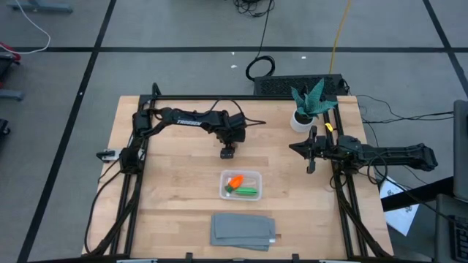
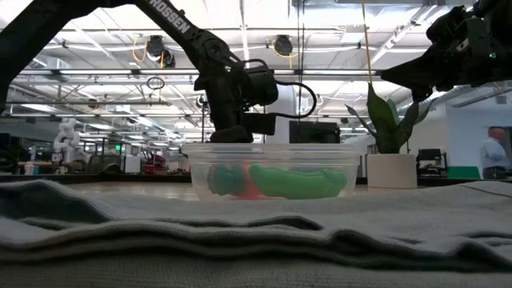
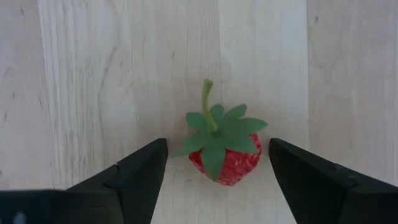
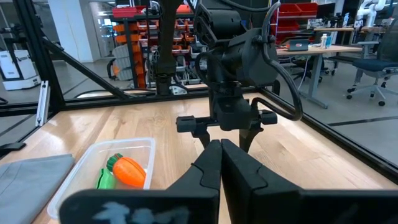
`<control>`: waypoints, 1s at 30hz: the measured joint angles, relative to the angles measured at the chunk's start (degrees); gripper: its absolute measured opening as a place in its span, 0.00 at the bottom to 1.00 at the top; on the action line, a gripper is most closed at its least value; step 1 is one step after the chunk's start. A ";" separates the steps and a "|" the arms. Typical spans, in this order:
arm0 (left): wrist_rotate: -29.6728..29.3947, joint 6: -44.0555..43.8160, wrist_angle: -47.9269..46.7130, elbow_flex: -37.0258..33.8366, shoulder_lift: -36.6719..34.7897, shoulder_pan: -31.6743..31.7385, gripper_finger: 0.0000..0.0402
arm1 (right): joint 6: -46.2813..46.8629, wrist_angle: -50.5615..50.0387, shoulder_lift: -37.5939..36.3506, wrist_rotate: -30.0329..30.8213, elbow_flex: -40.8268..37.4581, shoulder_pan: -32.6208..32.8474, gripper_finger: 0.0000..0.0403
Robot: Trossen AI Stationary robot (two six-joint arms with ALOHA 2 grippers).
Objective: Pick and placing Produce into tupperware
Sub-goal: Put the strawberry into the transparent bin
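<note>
A small red strawberry (image 3: pixel 225 158) with a green leafy cap and stalk lies on the wooden table. My left gripper (image 3: pixel 217 144) points down over it, open, one finger on either side with a gap to each. In the high view that gripper (image 1: pixel 228 152) stands just beyond the tupperware (image 1: pixel 223 179). This clear container holds an orange carrot piece (image 1: pixel 235 183) and a long green piece (image 1: pixel 248 192). My right gripper (image 1: pixel 294 147) waits at the table's right, level and shut on nothing.
A folded grey cloth (image 1: pixel 243 230) lies by the near edge, in front of the tupperware. A potted green plant (image 1: pixel 307 109) stands at the far right. Black frame rails (image 1: pixel 131 190) run along the left and right sides of the table.
</note>
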 joint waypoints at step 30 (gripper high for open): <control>-0.58 0.00 1.31 -0.13 -0.04 0.04 0.42 | 0.00 0.00 0.00 0.01 0.00 0.01 0.00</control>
